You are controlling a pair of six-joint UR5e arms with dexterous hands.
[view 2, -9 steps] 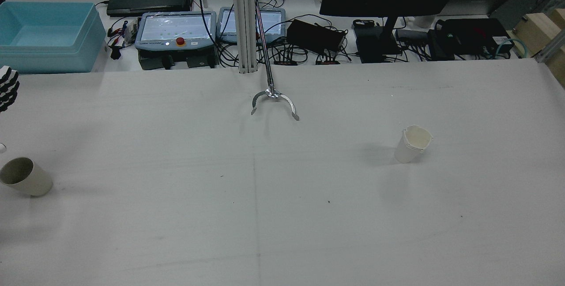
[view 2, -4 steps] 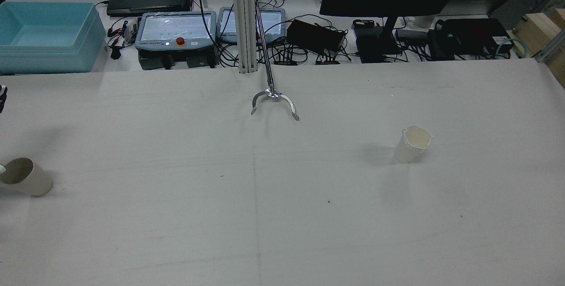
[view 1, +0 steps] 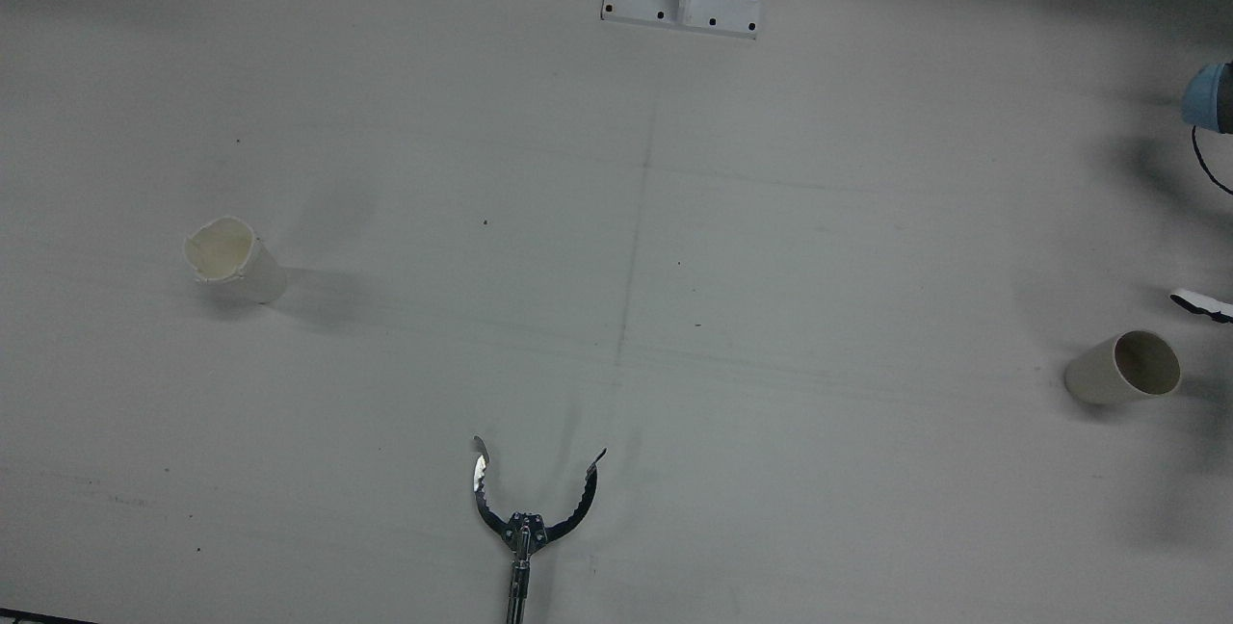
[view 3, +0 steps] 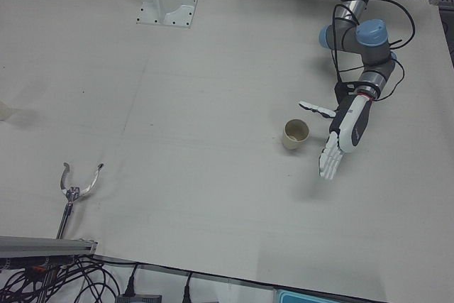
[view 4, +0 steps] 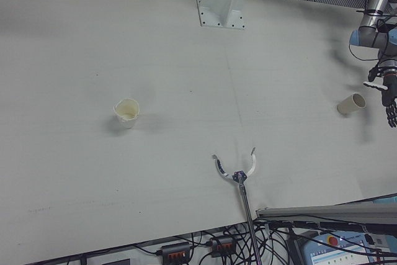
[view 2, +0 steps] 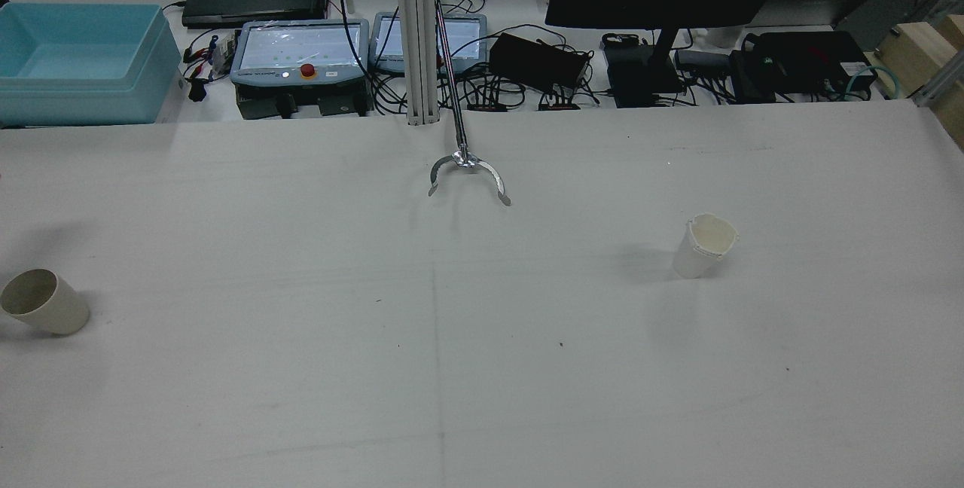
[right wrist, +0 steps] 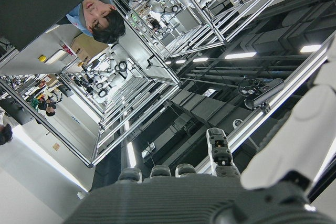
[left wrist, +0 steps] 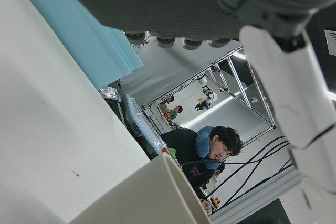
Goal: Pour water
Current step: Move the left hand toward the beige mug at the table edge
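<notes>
Going by the rear view, the robot's left side of the white desk (view 2: 482, 367) holds a beige cylindrical cup (view 2: 44, 301). It stands upright with its mouth open, close to the desk's left edge. The left hand (view 3: 342, 135) shows best in the left-front view: a white and grey hand on the arm with pale blue joint caps (view 3: 363, 37), hanging just beside the beige cup on its outer side without touching it. Its fingers are spread and stretched out, one white finger (view 3: 317, 109) reaching over toward the cup's rim, and it has hold of nothing. The left hand view shows the cup's wall very close below the camera.

Near the middle of the desk's far edge lies a metal grabber claw on a thin rod (view 2: 467, 169), its two curved prongs open toward the robot. Behind it rises a white aluminium post (view 2: 416, 36), with a pale blue plastic bin (view 2: 83, 62) on the back bench to the left.

On the robot's right side stands a white paper cup with a dented rim (view 2: 704, 245), upright and well apart from the beige cup, the claw between them. The right hand (right wrist: 220, 182) appears only in its own camera, pointing up toward ceiling frames; whether it is spread or closed cannot be told, and no cup is near it there.
</notes>
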